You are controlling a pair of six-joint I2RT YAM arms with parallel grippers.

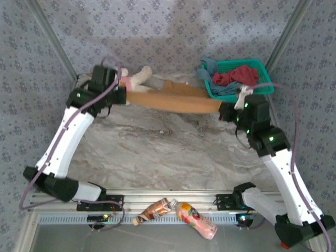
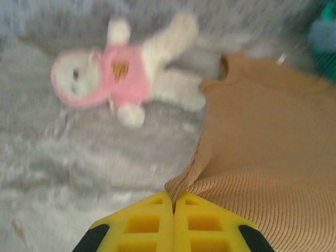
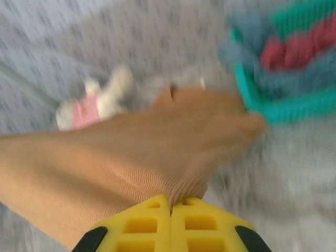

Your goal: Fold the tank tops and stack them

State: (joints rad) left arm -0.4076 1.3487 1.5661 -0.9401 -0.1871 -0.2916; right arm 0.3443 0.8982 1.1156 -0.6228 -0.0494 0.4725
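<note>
Now: left tool (image 2: 173, 198) and right tool (image 3: 170, 200) each pinch an edge of the tan tank top (image 1: 173, 101), stretched at 12 o'clock above the desk (image 1: 173, 152). Risk: uneven pull could slip one pinch; cloth could drag the nearby plush doll (image 1: 137, 79).

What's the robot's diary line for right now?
both jaws: shut on tan top | tan top: stretched between arms | red top, blue top: in teal basket
</note>
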